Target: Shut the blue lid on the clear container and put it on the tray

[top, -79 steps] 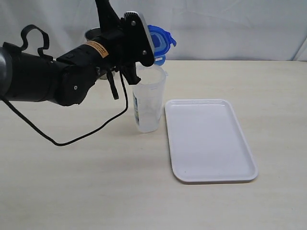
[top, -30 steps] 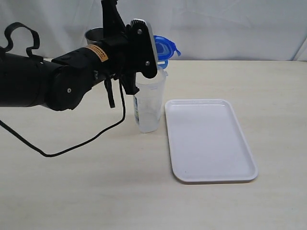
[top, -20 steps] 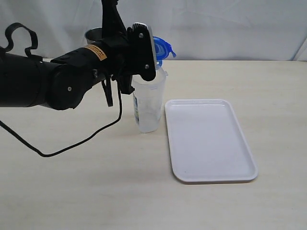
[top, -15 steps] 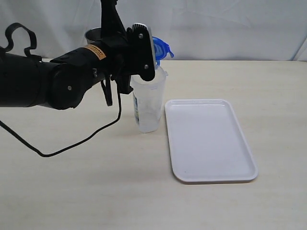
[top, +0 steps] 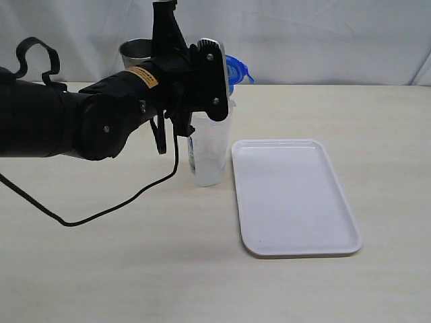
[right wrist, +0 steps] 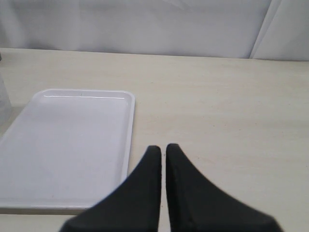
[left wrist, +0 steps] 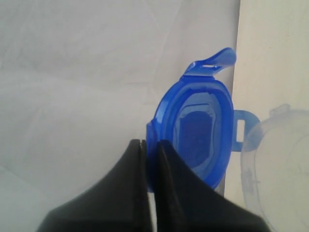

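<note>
The blue lid (top: 237, 69) hangs in the air just above the far rim of the clear container (top: 207, 156), mostly hidden behind my left arm in the exterior view. My left gripper (left wrist: 150, 143) is shut on the lid's edge (left wrist: 199, 130), with the lid's underside facing the wrist camera and the container's open mouth (left wrist: 277, 159) beside it. The container stands upright on the table, just left of the white tray (top: 294, 196). My right gripper (right wrist: 163, 147) is shut on nothing, over the table near the tray's corner (right wrist: 72, 145); it does not show in the exterior view.
A steel tumbler (top: 135, 50) stands behind my left arm at the back of the table. A black cable (top: 121, 202) trails from the arm across the table to the left of the container. A white cloth backdrop closes off the far side.
My left arm has shifted a little right with the lid, which now sits slightly further right above the container's mouth. The container and tray have not moved.
</note>
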{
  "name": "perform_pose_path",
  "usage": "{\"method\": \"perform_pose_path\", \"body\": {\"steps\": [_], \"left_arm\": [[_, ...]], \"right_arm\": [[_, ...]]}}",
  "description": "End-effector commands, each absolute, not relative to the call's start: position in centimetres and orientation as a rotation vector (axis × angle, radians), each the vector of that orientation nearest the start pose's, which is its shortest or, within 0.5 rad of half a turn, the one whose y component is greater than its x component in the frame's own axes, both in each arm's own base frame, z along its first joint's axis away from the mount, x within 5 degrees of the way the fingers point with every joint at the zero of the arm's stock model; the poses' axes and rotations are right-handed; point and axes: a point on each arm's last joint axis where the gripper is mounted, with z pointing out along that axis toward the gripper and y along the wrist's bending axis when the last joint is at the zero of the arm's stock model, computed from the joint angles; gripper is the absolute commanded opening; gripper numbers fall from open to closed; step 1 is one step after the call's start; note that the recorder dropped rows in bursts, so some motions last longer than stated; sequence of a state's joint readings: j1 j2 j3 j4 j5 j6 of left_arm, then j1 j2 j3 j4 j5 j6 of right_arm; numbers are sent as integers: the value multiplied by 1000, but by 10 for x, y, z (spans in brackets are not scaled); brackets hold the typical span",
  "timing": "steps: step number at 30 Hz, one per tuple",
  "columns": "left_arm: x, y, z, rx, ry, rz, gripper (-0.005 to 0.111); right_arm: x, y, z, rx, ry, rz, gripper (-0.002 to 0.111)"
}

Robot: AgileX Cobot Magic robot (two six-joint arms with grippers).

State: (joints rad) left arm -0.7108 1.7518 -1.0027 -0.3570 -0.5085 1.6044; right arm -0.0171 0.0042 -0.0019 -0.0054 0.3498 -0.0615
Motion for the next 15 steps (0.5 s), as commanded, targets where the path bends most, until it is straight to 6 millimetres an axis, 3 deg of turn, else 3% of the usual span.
{"method": "perform_pose_path", "body": {"steps": [1,6,15], "left_arm": [[301,-241,250,1397,1052,586,0],[298,-240,258,1386,1042,602,0],[295,-241,253,1434,1081,576,0]], "right_arm": [[53,-1,182,-47,1829,-72,4],[53,-1,182,-47,1829,-72,4],[53,-1,182,-47,1829,-72,4]]}}
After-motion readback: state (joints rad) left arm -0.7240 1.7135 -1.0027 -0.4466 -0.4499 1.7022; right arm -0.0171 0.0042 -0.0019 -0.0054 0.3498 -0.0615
